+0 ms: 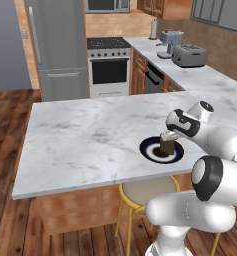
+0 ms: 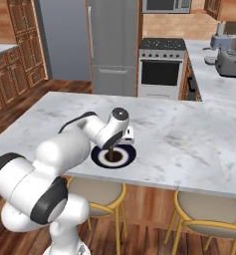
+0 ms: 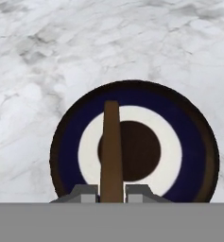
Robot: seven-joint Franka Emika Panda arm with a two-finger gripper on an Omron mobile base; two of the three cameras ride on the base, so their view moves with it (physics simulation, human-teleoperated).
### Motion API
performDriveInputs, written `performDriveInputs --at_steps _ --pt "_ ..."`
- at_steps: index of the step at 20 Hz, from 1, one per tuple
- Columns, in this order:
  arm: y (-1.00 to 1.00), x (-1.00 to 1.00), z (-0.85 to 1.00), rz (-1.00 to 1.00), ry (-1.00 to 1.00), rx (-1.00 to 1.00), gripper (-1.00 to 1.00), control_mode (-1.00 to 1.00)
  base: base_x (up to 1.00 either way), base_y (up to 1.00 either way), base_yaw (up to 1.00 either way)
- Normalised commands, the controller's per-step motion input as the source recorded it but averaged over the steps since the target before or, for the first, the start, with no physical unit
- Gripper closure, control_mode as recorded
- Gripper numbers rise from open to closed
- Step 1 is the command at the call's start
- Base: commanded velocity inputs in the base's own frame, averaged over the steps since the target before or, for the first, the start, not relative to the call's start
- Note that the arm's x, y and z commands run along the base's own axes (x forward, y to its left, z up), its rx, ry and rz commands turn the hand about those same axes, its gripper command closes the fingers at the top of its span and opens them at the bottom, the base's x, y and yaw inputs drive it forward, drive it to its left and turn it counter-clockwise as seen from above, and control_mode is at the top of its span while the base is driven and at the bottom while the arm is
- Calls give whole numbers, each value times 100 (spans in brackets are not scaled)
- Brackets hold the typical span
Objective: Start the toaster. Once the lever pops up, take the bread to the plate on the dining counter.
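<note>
My pincer (image 3: 111, 191) is squeezed tight on the bread (image 3: 111, 151), holding it on its edge right over the middle of the plate (image 3: 198, 156); the plate sits on the dining counter (image 1: 80, 140), lower right in the left base view; the toaster (image 1: 189, 55) stands far back, upper right.

fridge (image 1: 57, 45), oven (image 1: 109, 67), perhaps espresso machine (image 1: 168, 42), stools (image 2: 206, 211).

My gripper (image 1: 166, 137) hung over the plate (image 1: 151, 153), pinching the bread (image 1: 166, 146) on edge above the plate's middle. The plate sat on the dining counter (image 1: 80, 140), near its front edge, with a stool (image 1: 140, 192) below. Far behind, the toaster (image 1: 189, 55) stood on the worktop (image 1: 215, 82), beside the espresso machine (image 1: 170, 44).
</note>
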Motion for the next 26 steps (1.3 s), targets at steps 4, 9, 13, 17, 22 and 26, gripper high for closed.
performDriveInputs --at_steps 4,9,13,17,22,26 --pt "0 0 -16 0 0 0 100 -100 0 0 0" --pt "0 0 -1 0 0 0 100 -100 0 0 0" --pt "0 0 -3 0 0 0 100 -100 0 0 0" --pt "0 4 -10 0 0 0 100 -100 0 0 0" --pt "0 2 -13 0 0 0 100 -100 0 0 0" --pt "0 3 -16 0 0 0 100 -100 0 0 0"
